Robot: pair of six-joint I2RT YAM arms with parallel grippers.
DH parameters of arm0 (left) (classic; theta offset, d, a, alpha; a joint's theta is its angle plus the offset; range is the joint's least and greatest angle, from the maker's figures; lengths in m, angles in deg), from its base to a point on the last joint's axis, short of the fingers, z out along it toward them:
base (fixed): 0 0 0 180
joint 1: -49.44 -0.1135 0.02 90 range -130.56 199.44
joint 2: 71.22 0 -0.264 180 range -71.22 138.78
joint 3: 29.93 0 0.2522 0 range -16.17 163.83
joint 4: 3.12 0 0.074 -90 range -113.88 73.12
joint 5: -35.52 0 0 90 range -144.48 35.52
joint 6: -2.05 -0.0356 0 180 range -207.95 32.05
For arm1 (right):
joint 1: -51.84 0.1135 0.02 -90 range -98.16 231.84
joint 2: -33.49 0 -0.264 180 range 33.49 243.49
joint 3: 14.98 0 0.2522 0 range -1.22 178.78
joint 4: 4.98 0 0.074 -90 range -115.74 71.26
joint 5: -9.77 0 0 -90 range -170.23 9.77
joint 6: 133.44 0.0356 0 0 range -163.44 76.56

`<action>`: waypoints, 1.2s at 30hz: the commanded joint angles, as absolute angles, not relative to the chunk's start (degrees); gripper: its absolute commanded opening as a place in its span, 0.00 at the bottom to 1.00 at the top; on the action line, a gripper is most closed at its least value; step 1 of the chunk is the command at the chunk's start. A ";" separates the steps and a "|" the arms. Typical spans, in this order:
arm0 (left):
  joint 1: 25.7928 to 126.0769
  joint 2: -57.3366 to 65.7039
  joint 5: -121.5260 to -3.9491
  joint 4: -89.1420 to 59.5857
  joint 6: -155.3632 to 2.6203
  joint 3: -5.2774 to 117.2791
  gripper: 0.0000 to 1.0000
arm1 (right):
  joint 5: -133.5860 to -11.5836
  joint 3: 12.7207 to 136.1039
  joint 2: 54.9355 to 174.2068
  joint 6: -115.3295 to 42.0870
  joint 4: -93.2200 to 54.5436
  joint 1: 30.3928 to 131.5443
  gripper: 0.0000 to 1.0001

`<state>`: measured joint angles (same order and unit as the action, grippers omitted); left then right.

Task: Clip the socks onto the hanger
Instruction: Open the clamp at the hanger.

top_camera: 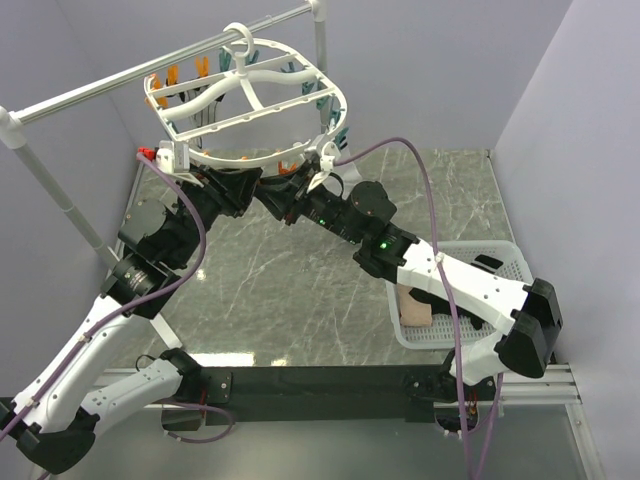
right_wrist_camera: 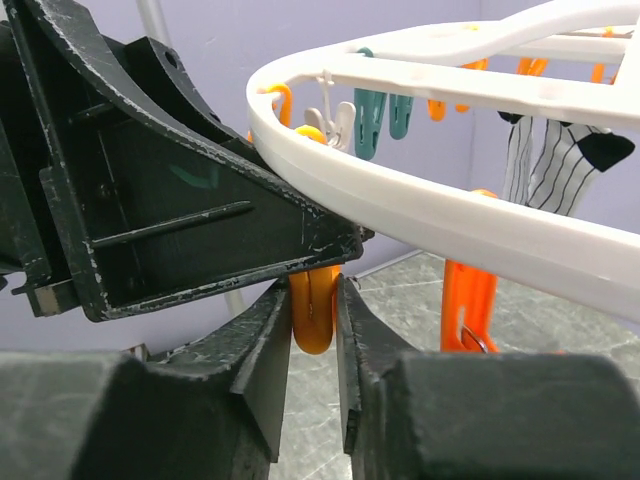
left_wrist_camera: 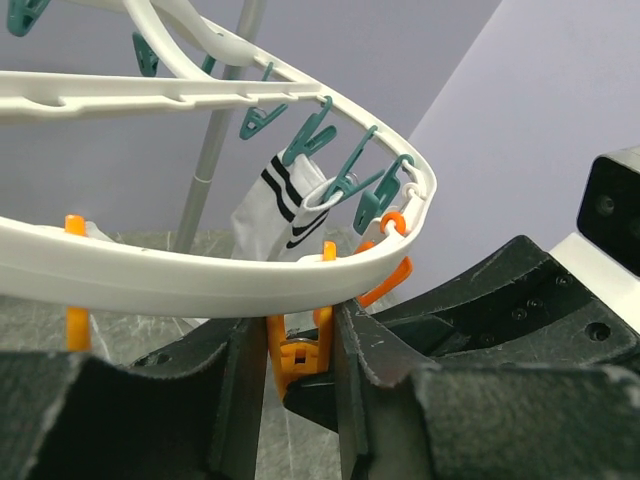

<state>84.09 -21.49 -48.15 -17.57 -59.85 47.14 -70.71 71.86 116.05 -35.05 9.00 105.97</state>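
Near right on the table (top_camera: 300, 290), a white basket (top_camera: 480, 246) holds a pinkish-beige sock (top_camera: 415, 305). Past it, both arms reach up and meet under the near rim of the white hanger (left_wrist_camera: 180, 280), whose hook sits over a silver rail (top_camera: 100, 88). The left gripper (left_wrist_camera: 297, 332) is closed on an orange clip (left_wrist_camera: 300, 362) that hangs from that rim, with one finger pressed to each side of the clip. The right gripper (right_wrist_camera: 313, 292) comes in from the opposite side and pinches the lower end of the same clip. Its fingers are narrowly apart and the clip fills the gap, just below a left finger's tip. At the hanger's right end, a striped sock (left_wrist_camera: 268, 215) hangs from a teal clip (left_wrist_camera: 310, 140), well apart from both grippers
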 commanded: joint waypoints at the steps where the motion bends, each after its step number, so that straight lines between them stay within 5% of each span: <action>1: 84.15 -22.00 -48.50 -14.86 -59.65 47.29 0.29 | -71.35 74.10 116.72 -34.82 12.37 106.16 0.23; 7: 84.15 -21.65 -47.80 -14.77 -59.47 47.46 0.24 | -72.23 73.84 115.67 -36.05 10.27 106.16 0.27; 19: 84.15 -21.12 -44.19 -14.78 -61.41 46.85 0.20 | -71.34 70.61 102.85 -38.60 -14.15 103.26 0.66; 28: 84.24 -23.50 -43.05 -4.60 -62.02 39.83 0.19 | -79.16 60.05 89.84 -23.95 -23.39 92.72 0.68; 36: 84.24 -22.45 -47.09 1.05 -60.79 37.18 0.20 | -98.30 53.01 80.35 -17.35 -38.85 82.54 0.69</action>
<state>84.05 -22.80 -44.78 -4.59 -61.25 36.56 -87.54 53.89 84.52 -21.66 -31.58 85.53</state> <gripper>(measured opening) 0.303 0.682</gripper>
